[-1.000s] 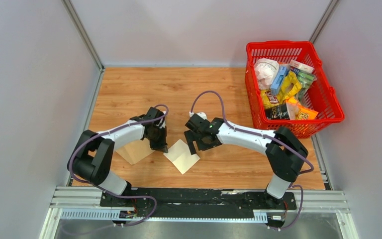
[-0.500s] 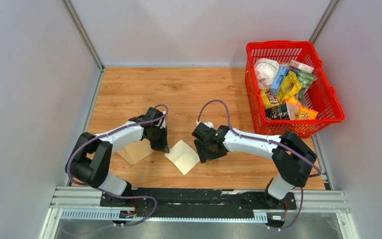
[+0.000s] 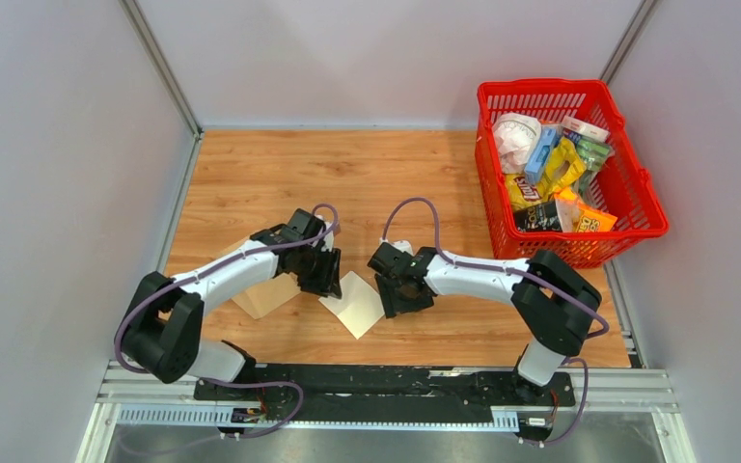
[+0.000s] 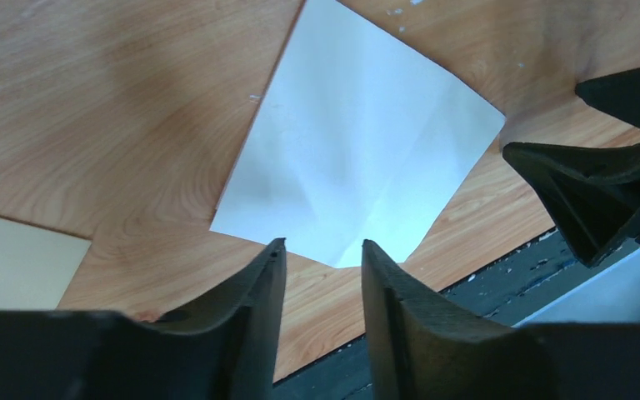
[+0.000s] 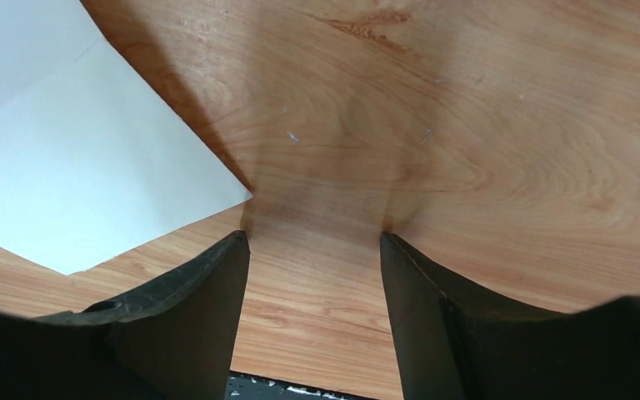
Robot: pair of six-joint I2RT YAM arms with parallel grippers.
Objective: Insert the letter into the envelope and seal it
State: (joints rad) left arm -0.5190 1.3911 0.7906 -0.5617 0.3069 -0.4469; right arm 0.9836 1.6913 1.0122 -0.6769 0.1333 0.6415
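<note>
On the wooden table (image 3: 347,174), your left gripper (image 4: 323,248) is opening, empty, beside the letter (image 3: 354,301); your right gripper (image 5: 315,237), parted and empty, is nearing it. Pickup seems to be starting.

Both arms bent inward, low; L gripper (image 4: 323,250) parted; R gripper (image 5: 312,239) parted wider.

Lab test cell: grey panel walls (image 3: 53,193)

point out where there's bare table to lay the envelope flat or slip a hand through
Widest free patch: bare wood of the table between the back wall and the arms, left of the red basket. A smaller strip lies right of the letter, before the near edge. Crowded: the middle, where envelope, letter, left fingers and right fingers bunch together.
</note>
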